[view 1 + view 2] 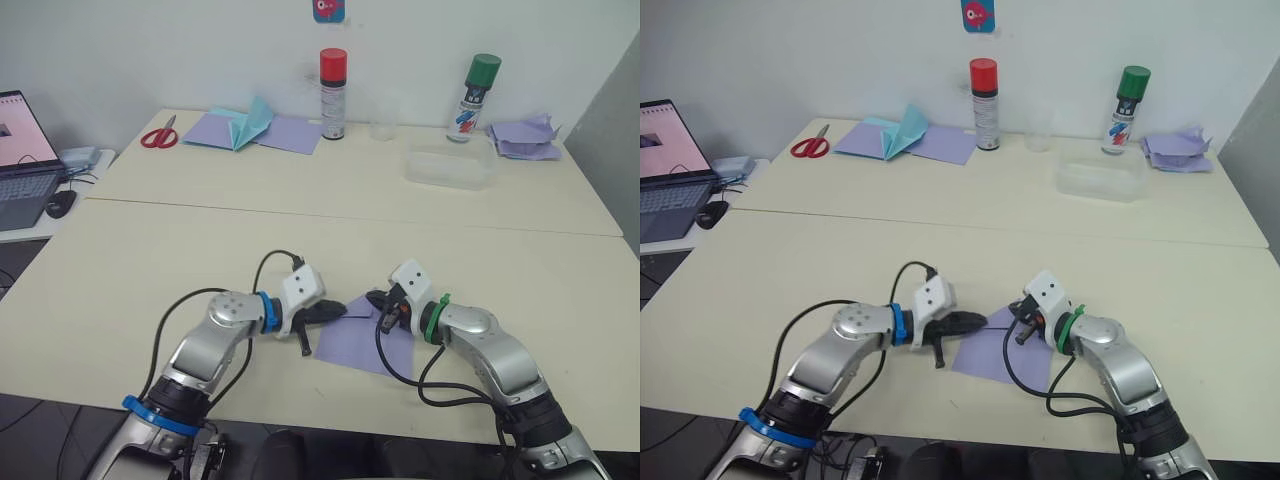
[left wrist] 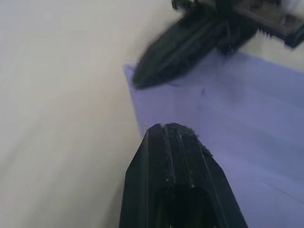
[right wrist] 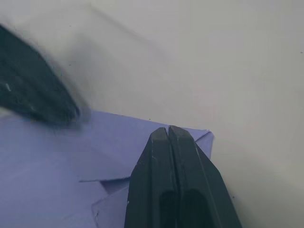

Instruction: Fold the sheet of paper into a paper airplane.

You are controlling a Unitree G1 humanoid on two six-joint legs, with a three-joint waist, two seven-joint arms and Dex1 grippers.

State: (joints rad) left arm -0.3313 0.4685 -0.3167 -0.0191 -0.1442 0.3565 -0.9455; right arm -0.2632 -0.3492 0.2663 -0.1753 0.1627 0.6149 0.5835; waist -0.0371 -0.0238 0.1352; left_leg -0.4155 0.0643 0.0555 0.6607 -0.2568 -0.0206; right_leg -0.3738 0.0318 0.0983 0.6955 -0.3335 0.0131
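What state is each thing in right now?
Sheet of paper: flat on the near table, partly folded.
Left gripper: shut, tip on the sheet.
Right gripper: shut, tip on the sheet's far corner.
Spray cans: upright, capped.
Scissors: closed.
Laptop: open, screen on.

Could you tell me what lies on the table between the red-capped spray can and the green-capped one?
In the right eye view, a clear plastic cup stands between the red-capped can and the green-capped can; the clear box sits nearer, in front.
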